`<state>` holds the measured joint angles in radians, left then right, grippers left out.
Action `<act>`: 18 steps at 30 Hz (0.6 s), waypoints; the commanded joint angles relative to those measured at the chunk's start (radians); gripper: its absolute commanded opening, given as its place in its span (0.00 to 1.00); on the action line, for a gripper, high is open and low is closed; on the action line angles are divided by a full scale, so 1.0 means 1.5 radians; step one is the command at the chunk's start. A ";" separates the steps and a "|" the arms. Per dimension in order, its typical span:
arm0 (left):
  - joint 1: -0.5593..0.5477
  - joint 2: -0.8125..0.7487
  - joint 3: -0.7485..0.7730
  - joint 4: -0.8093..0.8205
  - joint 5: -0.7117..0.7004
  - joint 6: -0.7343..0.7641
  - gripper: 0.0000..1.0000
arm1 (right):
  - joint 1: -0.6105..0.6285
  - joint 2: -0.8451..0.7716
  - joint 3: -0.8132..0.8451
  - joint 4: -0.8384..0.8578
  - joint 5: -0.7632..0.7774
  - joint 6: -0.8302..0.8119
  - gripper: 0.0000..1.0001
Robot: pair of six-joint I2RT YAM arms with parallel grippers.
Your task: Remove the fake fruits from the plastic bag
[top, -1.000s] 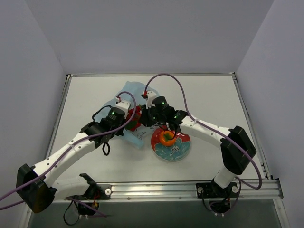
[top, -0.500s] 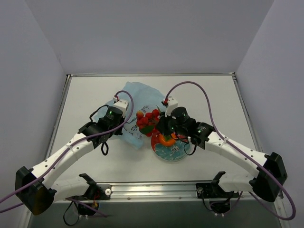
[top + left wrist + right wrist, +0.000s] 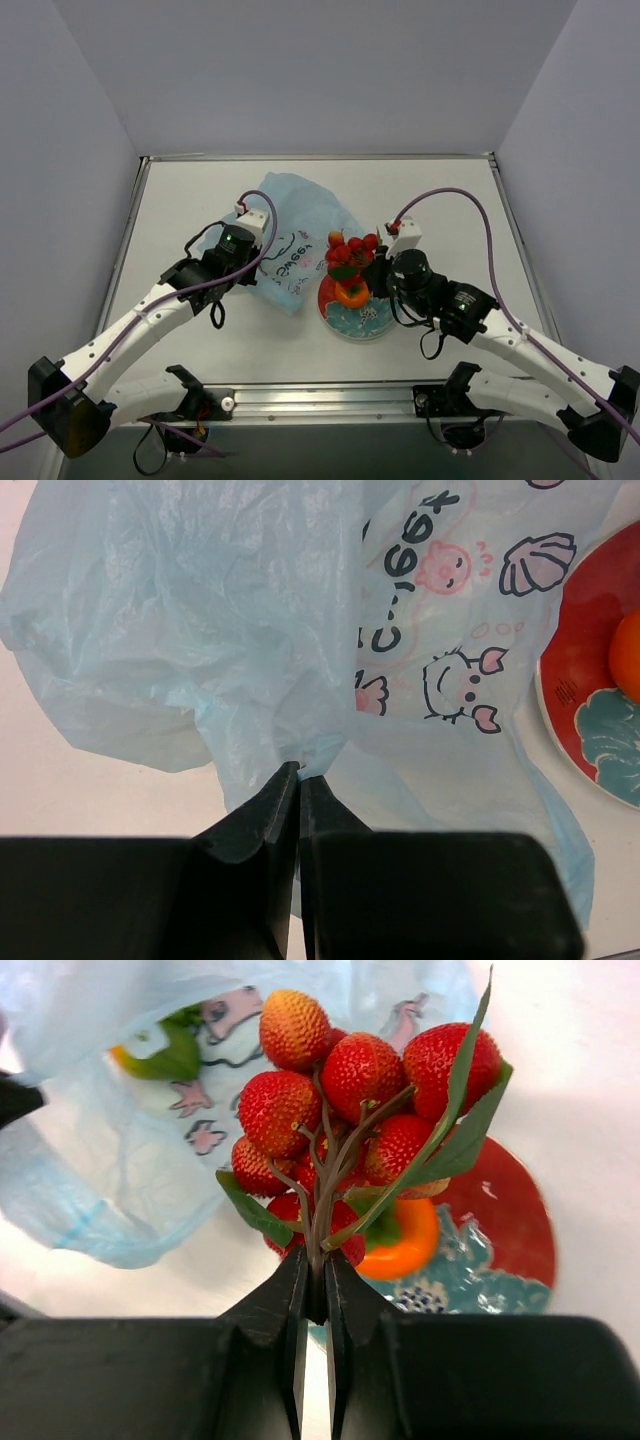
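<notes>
One strawberry cluster [image 3: 340, 1070], likely light and rigid, sits centre-frame over the red plate [image 3: 510, 1230], its thin stems clamped in the right gripper [image 3: 314, 1270], probably the surest hold. The left gripper [image 3: 299, 775] pinches a fold of the flimsy, slippery plastic bag [image 3: 180, 610].

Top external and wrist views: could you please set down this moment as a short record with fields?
Left gripper: shut on a gathered fold of the plastic bag
Right gripper: shut on the stem of the berry bunch
Bunch position: out of the bag, held up over the red plate
Orange fruit: lying on the plate
Inside the bag: a green-and-orange fruit shows through the plastic
Left to do: at least that fruit to take out
</notes>
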<state>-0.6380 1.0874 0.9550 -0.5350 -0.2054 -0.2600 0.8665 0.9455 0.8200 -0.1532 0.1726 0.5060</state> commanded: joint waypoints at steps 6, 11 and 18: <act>0.003 -0.043 0.020 0.001 0.000 -0.008 0.03 | 0.003 -0.082 -0.039 -0.059 0.171 0.113 0.00; 0.003 -0.049 0.020 -0.001 0.002 -0.008 0.03 | 0.003 -0.106 -0.061 -0.079 0.212 0.141 0.00; -0.002 -0.060 0.014 -0.001 0.001 -0.008 0.03 | 0.003 -0.111 -0.104 -0.088 0.255 0.178 0.00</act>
<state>-0.6384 1.0245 0.9546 -0.5346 -0.2028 -0.2646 0.8665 0.7834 0.6777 -0.2821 0.4721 0.7303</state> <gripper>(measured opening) 0.028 0.043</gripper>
